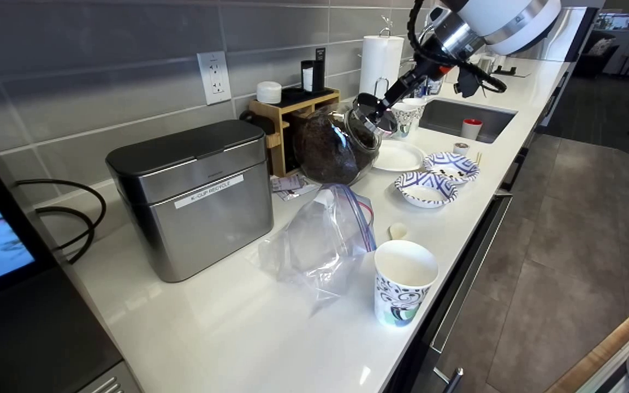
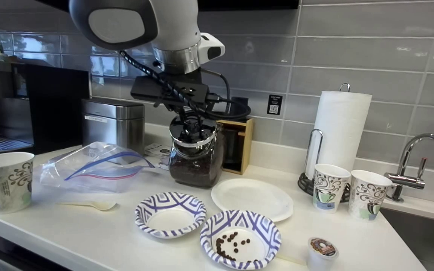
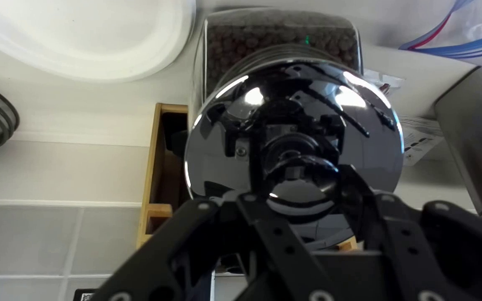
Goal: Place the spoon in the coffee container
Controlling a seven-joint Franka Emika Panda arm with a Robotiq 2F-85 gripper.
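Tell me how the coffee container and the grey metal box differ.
The coffee container is see-through, showing dark beans inside; the metal box is opaque and grey. The coffee container has a shiny round lid; the metal box has a black top. The hand grips the coffee container's lid by its knob; nothing grips the metal box. Both stand on the same white counter.

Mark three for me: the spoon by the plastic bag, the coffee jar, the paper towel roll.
Spoon [image 1: 398, 231], in an exterior view: on its scoop end.
Coffee jar [image 2: 194, 170], in an exterior view: on the glass side, lower part.
Paper towel roll [image 2: 340, 131], in an exterior view: on its white side, about mid-height.
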